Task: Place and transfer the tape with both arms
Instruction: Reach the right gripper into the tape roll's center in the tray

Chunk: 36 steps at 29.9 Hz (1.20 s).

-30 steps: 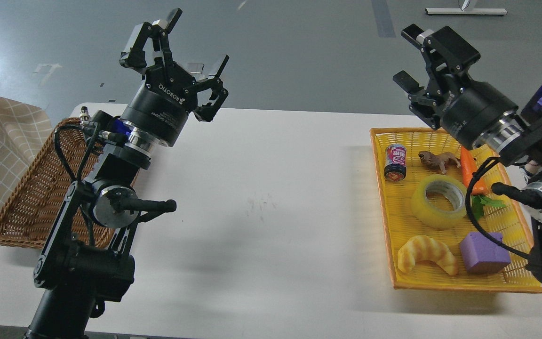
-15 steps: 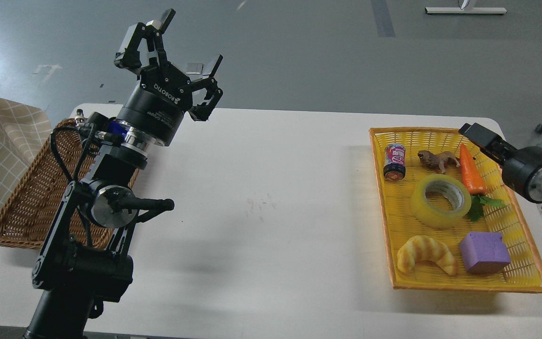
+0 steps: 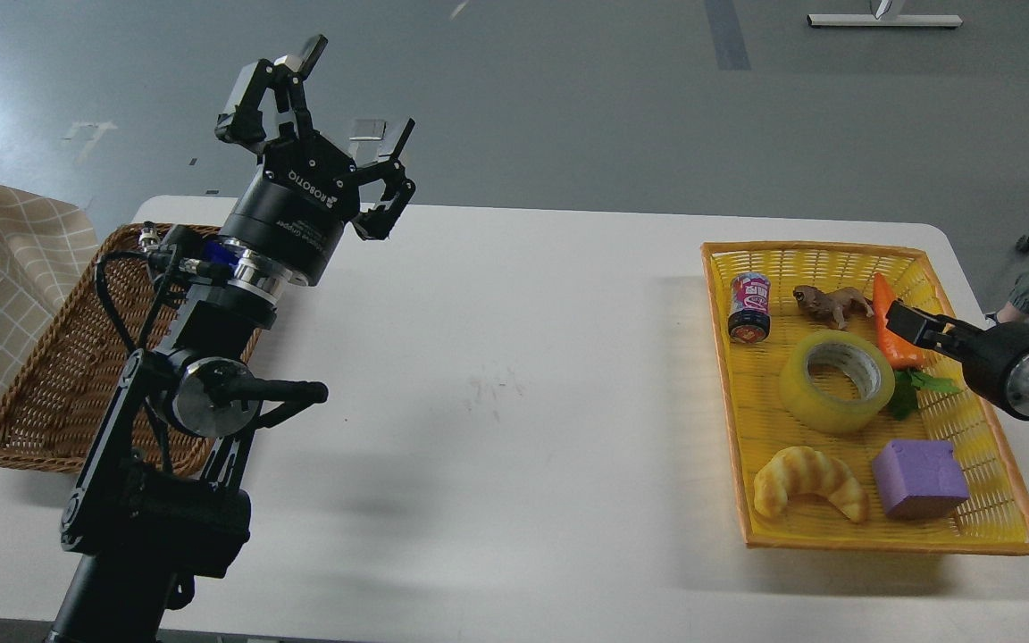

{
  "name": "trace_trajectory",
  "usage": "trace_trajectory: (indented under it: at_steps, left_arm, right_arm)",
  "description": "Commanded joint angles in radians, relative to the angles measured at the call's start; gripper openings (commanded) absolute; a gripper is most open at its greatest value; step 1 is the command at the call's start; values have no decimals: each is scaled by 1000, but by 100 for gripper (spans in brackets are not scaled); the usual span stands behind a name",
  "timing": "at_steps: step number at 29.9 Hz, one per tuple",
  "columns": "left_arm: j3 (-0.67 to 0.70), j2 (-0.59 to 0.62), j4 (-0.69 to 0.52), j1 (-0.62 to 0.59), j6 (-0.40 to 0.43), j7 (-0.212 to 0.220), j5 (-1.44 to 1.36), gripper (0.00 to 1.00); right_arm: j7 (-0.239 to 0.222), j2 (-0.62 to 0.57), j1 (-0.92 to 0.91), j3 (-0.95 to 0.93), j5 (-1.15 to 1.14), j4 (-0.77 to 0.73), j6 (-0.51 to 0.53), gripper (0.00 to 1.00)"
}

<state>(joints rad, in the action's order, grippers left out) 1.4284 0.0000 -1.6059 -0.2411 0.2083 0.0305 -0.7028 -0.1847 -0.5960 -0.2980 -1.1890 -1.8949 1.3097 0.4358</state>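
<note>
**Right arm drops low over the yellow tray**

The right gripper (image 3: 903, 323) has swung down from high above the tray and now reaches in from the right edge, its dark tip over the orange carrot (image 3: 890, 314), just right of the tape (image 3: 837, 382). Seen nearly end-on, its fingers can't be told apart, so I cannot tell how it stands.

The tape lies flat in the middle of the yellow tray (image 3: 836, 536), untouched, with a small can (image 3: 749, 308) and a brown toy animal (image 3: 830, 304) behind it, a croissant (image 3: 807, 482) and purple block (image 3: 919, 478) in front.

The left gripper (image 3: 340, 98) has barely shifted; it is raised above the table (image 3: 514, 375), fingers spread wide and empty, near the wicker basket (image 3: 41, 375).
</note>
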Motion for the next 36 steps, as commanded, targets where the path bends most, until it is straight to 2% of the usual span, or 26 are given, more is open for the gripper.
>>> trace_trajectory:
  at_steps: [1, 17, 19, 24, 27, 36]
  left_arm:
    - [0, 0, 1, 0, 0, 0, -1, 98]
    - [-3, 0, 0, 0, 8, 0, -4, 98]
    - [-3, 0, 0, 0, 10, 0, -4, 98]
    - [-3, 0, 0, 2, 8, -1, -4, 98]
    - [-3, 0, 0, 2, 10, -1, -4, 98]
    - [-3, 0, 0, 3, 8, 0, -4, 98]
  right_arm:
    - [24, 2, -7, 28, -46, -7, 0, 80]
    - [70, 58, -9, 66, -130, -90, 12, 80]
    - [77, 64, -6, 66, -130, -90, 12, 79]
    - [103, 65, -1, 66, -139, -90, 14, 67]
    - [114, 67, 0, 66, -150, -90, 12, 64]
    - [114, 62, 5, 89, -194, -90, 14, 64]
